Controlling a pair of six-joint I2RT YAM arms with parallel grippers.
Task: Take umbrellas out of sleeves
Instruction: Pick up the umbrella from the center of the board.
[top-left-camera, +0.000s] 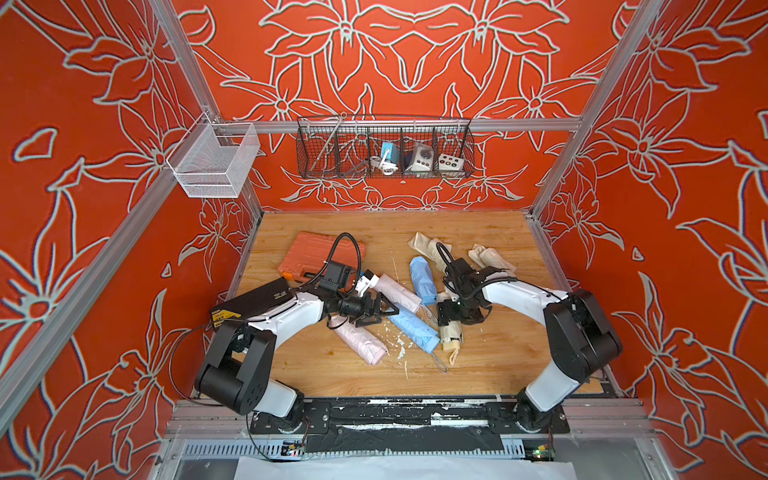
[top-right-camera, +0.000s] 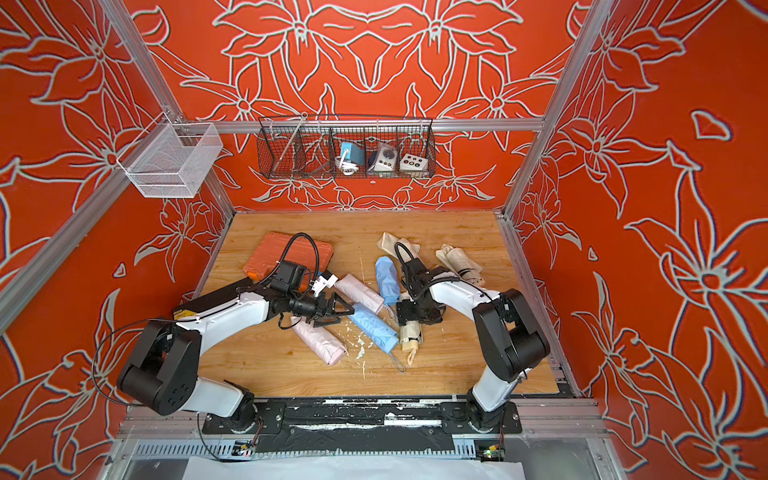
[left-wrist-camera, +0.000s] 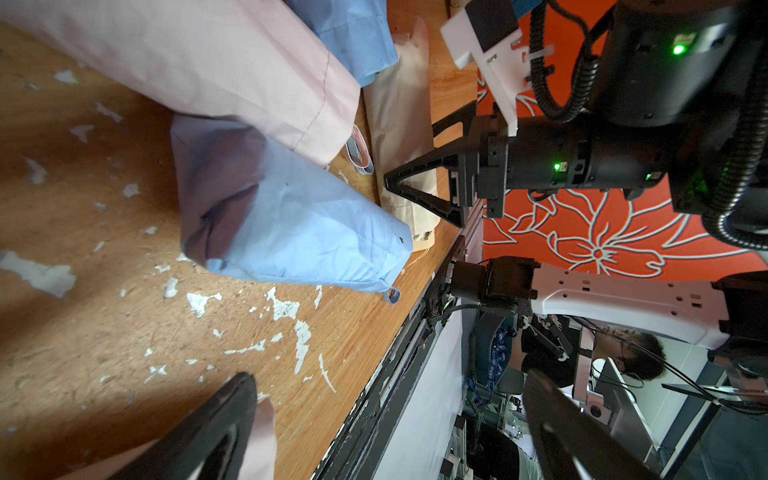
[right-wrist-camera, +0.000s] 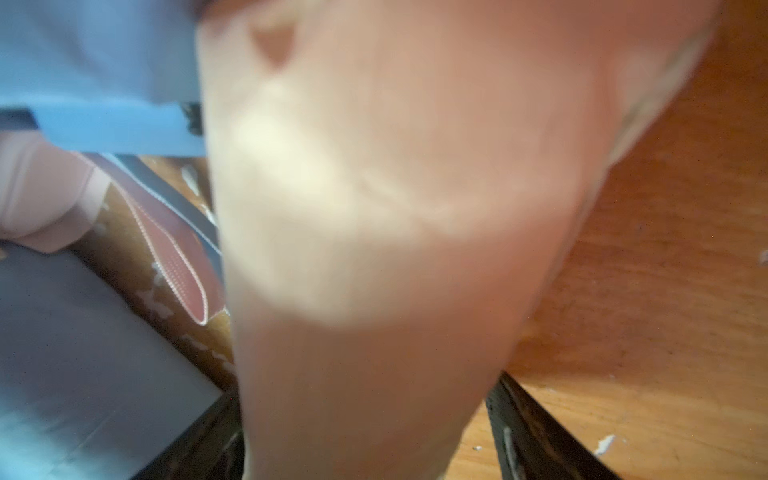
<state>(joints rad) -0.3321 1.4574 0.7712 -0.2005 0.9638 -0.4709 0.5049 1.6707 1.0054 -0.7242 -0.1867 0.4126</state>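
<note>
Right gripper (left-wrist-camera: 410, 153) jaws spread, astride cream sleeved umbrella (top-left-camera: 452, 332) directly beneath. Contact unclear, wrist view blurred. Umbrella's long axis lay crosswise to closing line. Left gripper (top-left-camera: 380, 313) spread wide, empty, farther off.

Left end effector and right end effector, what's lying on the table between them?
The nearer light blue umbrella lies slantwise between the left end effector and the right end effector. This shows in both top views.

Blue sleeve (left-wrist-camera: 299, 232) lies against pink sleeve (left-wrist-camera: 199, 62) on table (left-wrist-camera: 104, 324).
</note>
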